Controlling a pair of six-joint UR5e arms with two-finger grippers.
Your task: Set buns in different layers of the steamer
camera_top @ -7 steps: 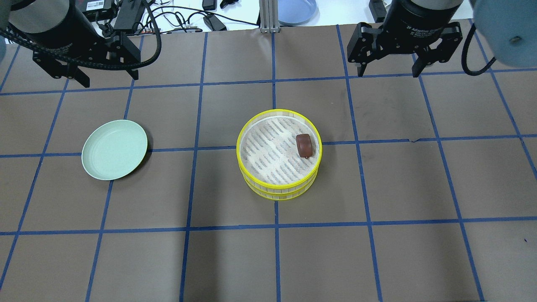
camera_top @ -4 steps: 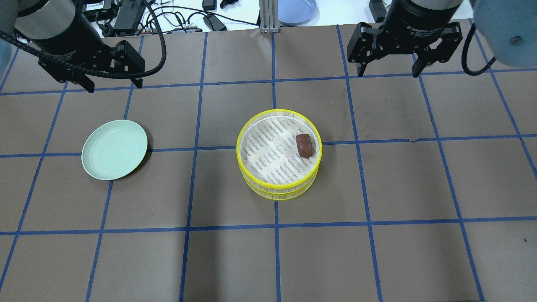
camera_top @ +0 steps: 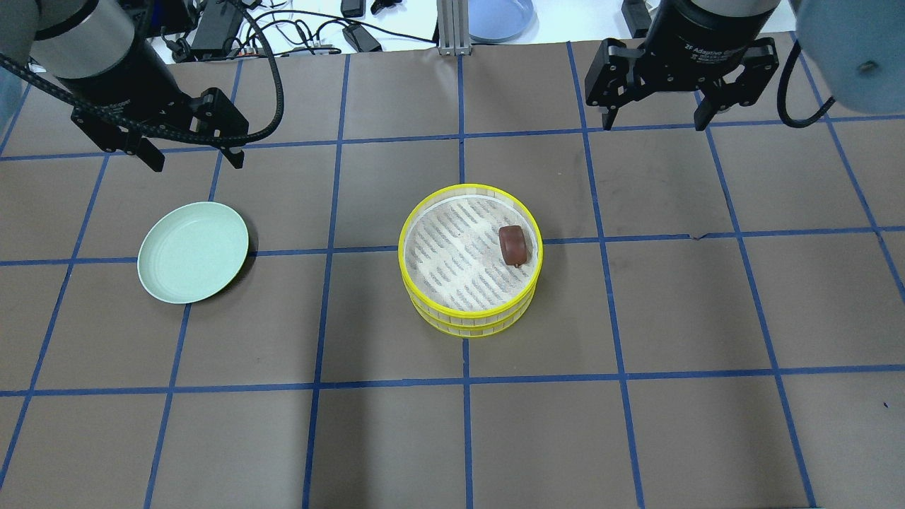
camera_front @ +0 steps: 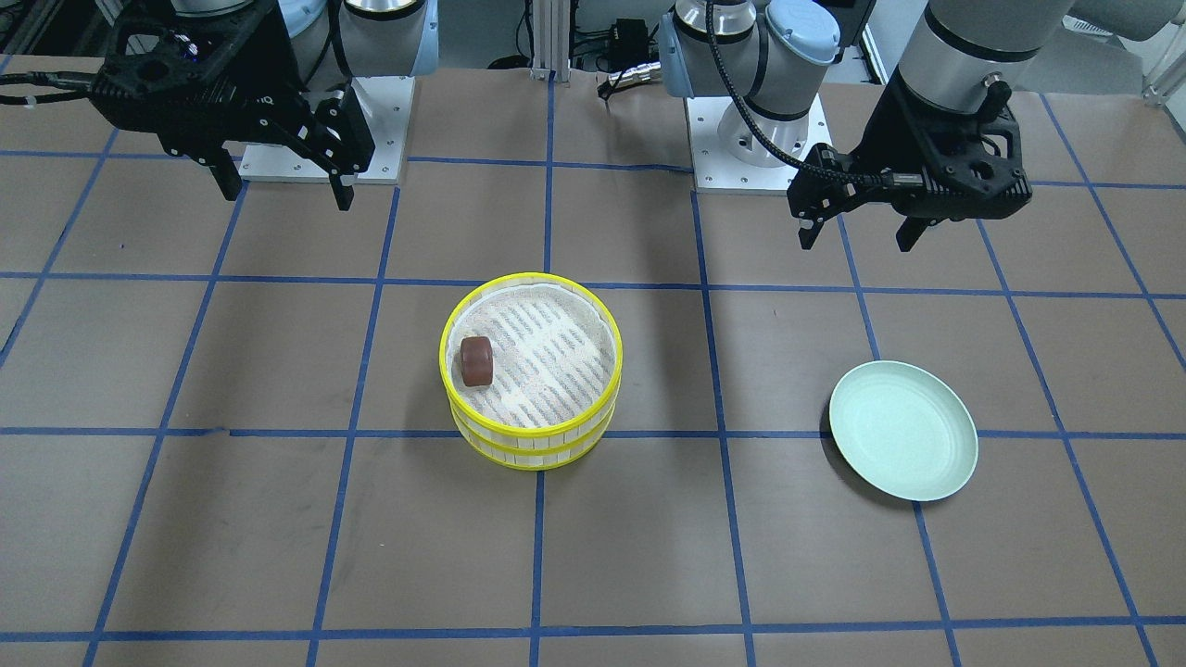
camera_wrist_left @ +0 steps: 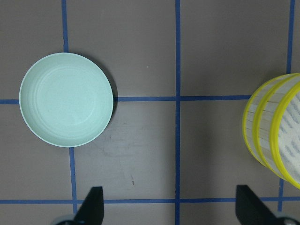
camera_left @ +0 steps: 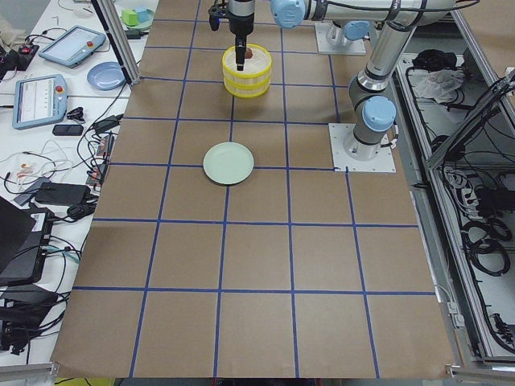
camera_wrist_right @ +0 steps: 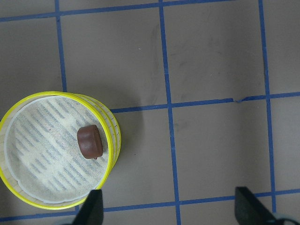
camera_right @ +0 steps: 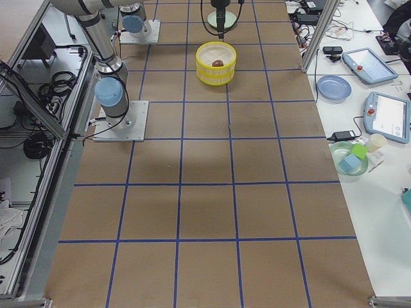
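Note:
Two yellow-rimmed steamer layers (camera_top: pixel 469 324) stand stacked at the table's middle, also in the front view (camera_front: pixel 531 446). The dark reddish-brown bun (camera_top: pixel 513 244) lies in the top layer near its right wall; it also shows in the front view (camera_front: pixel 476 361) and the right wrist view (camera_wrist_right: pixel 90 141). The cream-white bun is hidden or out of view. My left gripper (camera_top: pixel 195 161) is open and empty, high above the table beyond the plate. My right gripper (camera_top: pixel 656 124) is open and empty, high at the far right.
A pale green plate (camera_top: pixel 193 252) lies empty at the left, also in the left wrist view (camera_wrist_left: pixel 66 99). Cables and a blue plate (camera_top: pixel 500 15) sit beyond the table's far edge.
My left gripper has moved toward the table's middle and nearer the plate. The right gripper, steamer and bun have not moved.

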